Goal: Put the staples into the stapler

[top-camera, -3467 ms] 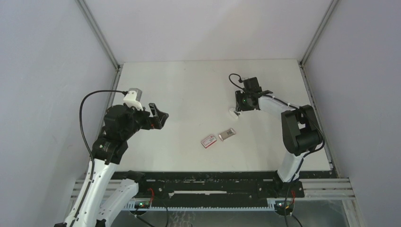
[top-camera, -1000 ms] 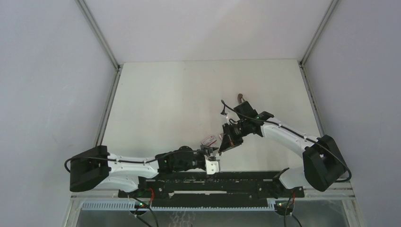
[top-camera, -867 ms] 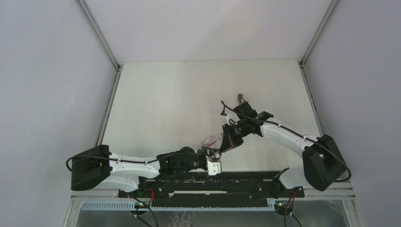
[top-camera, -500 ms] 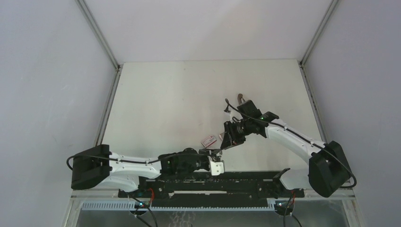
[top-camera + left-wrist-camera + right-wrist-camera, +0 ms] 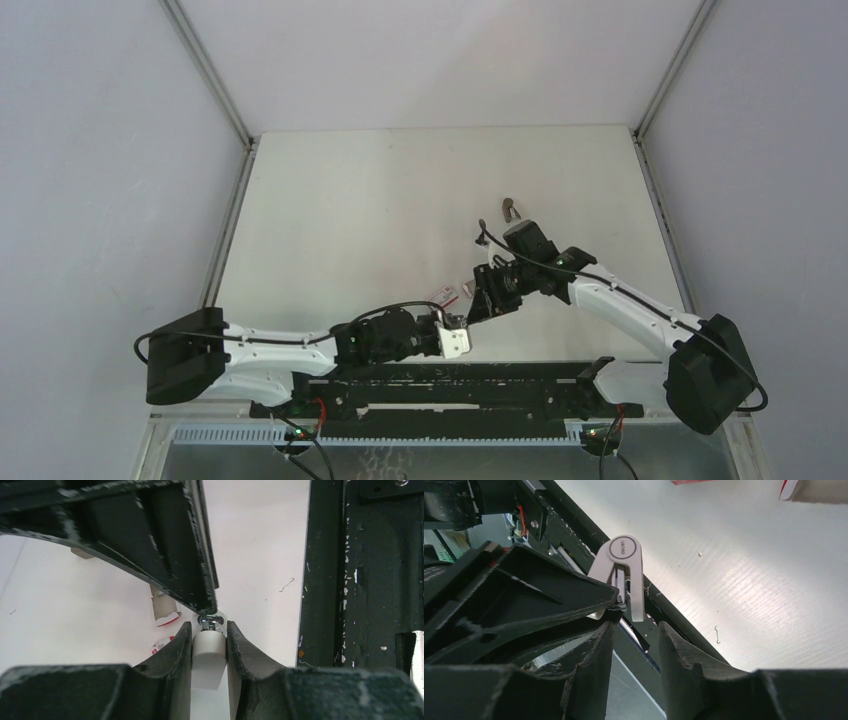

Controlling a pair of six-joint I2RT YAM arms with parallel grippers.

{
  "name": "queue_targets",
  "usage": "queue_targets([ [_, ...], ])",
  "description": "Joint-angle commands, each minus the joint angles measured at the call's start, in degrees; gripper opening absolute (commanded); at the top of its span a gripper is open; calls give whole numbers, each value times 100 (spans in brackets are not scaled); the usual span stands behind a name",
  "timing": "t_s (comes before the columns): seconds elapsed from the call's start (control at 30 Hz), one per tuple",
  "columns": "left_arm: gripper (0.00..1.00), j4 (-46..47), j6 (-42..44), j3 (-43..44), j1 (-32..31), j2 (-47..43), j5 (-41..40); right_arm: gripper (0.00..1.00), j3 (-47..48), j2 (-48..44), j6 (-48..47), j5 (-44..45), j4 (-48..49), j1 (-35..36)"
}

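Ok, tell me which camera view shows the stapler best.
Right wrist: the stapler shows side-on, white body and round end clear. Left wrist shows only its end, clamped between the left hand's fingers. The top view barely shows it, tucked between both arms.

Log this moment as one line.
left gripper: shut on stapler | right gripper: open, close by stapler | red-and-white box: on table

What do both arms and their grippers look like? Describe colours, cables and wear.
Both the left arm and right arm have white link shells between bulky black joint housings, with thin black cables looping near the wrists. Gripper fingers are curved black plastic, scuffed with pale flecks.
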Motion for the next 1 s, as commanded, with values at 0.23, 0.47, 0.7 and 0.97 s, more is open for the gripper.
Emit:
queue_targets([
  [0.23, 0, 384, -228, -23, 44, -248, 191, 30, -183, 110, 243, -90, 597, 119],
  [0.47, 0, 438, -256, -20, 46, -298, 180, 24, -230, 247, 237, -191, 710, 195],
  [0.7, 0, 562, -272, -90, 60, -313, 19, 25, -352, 332, 226, -499, 834, 211],
  [0.97, 2, 586, -365, -141, 75, -368, -4, 0, -400, 272, 305, -438, 996, 194],
])
